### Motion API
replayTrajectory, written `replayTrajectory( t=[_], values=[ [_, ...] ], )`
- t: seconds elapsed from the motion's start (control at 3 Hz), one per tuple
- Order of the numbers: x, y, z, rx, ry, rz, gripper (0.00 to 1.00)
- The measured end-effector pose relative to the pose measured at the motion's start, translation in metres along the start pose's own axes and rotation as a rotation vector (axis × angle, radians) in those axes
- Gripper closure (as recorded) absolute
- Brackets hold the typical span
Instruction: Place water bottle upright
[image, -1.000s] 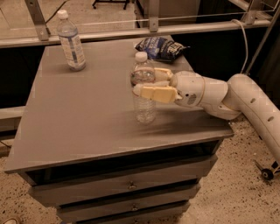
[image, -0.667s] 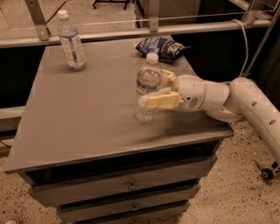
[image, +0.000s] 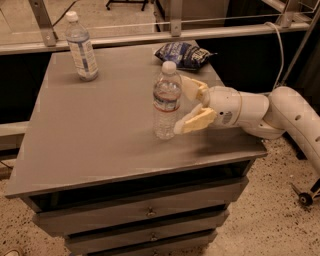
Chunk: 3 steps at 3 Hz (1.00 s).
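Observation:
The water bottle (image: 166, 100) is clear and ribbed, with a white cap and a narrow red-white band near the shoulder. It stands upright on the grey table (image: 100, 135), right of the middle. My gripper (image: 181, 106) is just to the bottle's right, at its mid height. Its cream fingers (image: 196, 121) are spread apart, one behind the bottle's shoulder and one low by its base. The bottle sits at the fingertips, not clamped between them. The white arm reaches in from the right.
A second bottle with a tall white-blue label (image: 82, 47) stands at the table's far left corner. A dark blue snack bag (image: 187, 54) lies at the far edge behind the gripper. A metal rail (image: 150, 37) runs behind the table. Drawers (image: 150, 212) are below.
The gripper was already partly open at the bottle, which stood upright on the table. Now the fingers have spread and the bottle stands on its own.

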<state>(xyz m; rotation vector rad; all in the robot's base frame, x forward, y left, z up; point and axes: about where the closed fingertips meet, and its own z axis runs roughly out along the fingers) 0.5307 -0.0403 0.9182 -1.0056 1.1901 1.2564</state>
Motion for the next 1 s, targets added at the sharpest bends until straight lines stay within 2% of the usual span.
replayTrajectory(
  t=[0.33,0.67,1.0],
  values=[
    [-0.009,-0.004,-0.016,-0.006,0.073,-0.036,0.0],
    [-0.032,-0.013,-0.063,0.016,0.196,-0.099,0.0],
    [-0.033,-0.012,-0.057,0.009,0.185,-0.099,0.0]
  ],
)
